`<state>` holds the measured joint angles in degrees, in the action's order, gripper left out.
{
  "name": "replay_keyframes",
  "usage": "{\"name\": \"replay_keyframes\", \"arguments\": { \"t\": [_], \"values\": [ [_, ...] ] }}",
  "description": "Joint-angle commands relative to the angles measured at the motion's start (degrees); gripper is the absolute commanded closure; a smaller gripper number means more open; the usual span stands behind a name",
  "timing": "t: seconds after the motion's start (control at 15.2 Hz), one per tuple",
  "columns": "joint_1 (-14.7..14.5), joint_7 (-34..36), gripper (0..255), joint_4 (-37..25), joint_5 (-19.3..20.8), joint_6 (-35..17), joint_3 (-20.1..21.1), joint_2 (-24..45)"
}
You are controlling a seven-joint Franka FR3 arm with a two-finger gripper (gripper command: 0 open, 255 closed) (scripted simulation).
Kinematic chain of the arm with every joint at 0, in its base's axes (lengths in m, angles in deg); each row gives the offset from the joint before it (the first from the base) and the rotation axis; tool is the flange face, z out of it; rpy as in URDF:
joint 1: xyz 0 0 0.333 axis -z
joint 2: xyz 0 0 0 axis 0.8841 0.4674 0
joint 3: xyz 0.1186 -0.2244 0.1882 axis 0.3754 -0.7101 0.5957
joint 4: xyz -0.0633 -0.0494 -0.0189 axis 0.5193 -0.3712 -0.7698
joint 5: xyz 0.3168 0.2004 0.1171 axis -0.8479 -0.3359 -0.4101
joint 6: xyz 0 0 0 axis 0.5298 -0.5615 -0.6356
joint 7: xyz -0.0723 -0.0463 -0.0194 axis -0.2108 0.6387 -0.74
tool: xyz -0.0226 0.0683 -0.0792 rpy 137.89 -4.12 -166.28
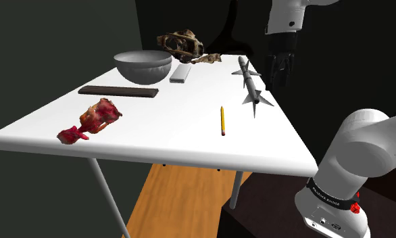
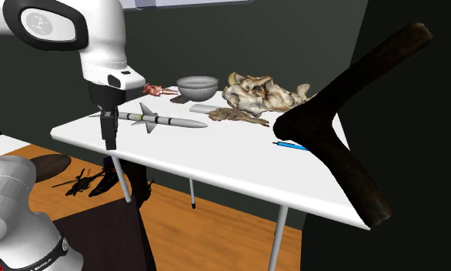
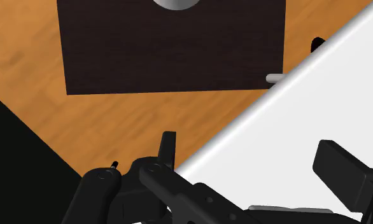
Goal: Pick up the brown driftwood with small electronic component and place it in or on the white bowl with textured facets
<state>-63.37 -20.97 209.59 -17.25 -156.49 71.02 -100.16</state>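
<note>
At the far side of the white table point(image 1: 176, 122), flat on the top, the brown driftwood point(image 1: 207, 59), just beside a grey block point(image 1: 181, 72) and near the grey bowl point(image 1: 143, 65), with a bony skull-like heap point(image 1: 181, 44) close behind. Well apart from it, at the table's edge on the shoulder view's right, the black gripper point(image 1: 282, 80), pointing down beside a grey missile model point(image 1: 251, 86), jaws apart and clasping nothing. Nearer the camera, a yellow pencil point(image 1: 223, 120), a dark bar point(image 1: 119, 90) and a red lump point(image 1: 95, 120).
</note>
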Motion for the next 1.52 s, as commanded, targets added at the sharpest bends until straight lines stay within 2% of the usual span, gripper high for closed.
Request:
{"name": "replay_keyframes", "arguments": {
  "t": [0.0,0.73,1.45],
  "values": [
    [0.0,0.0,0,0.0,0.0,0.0,0.0,0.0],
    [1.76,4.22,0,-10.61,-9.33,-16.24,-4.34,16.39],
    [2.53,5.24,0,-24.65,-21.3,-26.72,-10.2,31.51]
  ]
}}
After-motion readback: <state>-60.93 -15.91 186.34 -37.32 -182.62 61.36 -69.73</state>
